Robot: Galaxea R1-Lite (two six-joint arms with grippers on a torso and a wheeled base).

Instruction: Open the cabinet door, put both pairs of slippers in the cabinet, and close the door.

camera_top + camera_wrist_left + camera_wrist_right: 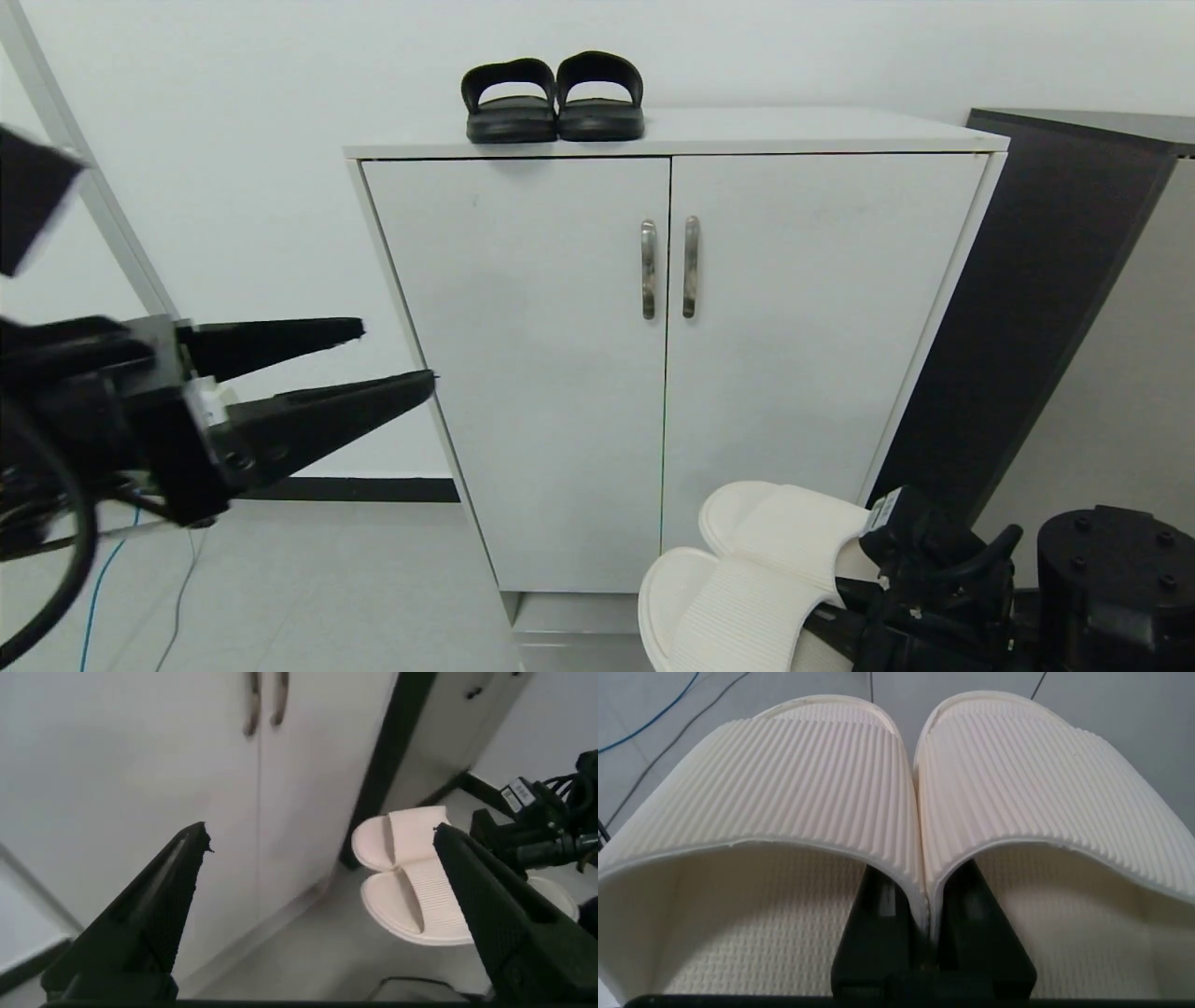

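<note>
A white cabinet (560, 373) stands with both doors shut, its two metal handles (648, 269) side by side at the middle. A black pair of slippers (553, 98) sits on its top. My left gripper (397, 353) hovers open to the left of the cabinet's left door, holding nothing; its fingers (159, 905) frame the doors in the left wrist view. My right gripper (920, 929) is low at the cabinet's front right, shut on a white pair of slippers (747, 579), pinching their inner sides together (915, 849). The white pair (416, 882) hangs above the floor.
A dark, tall cabinet (1036, 308) stands right beside the white one. Grey floor (327, 588) stretches to the left, with cables (103, 597) lying near the wall. A grey trim strip runs up the wall at far left.
</note>
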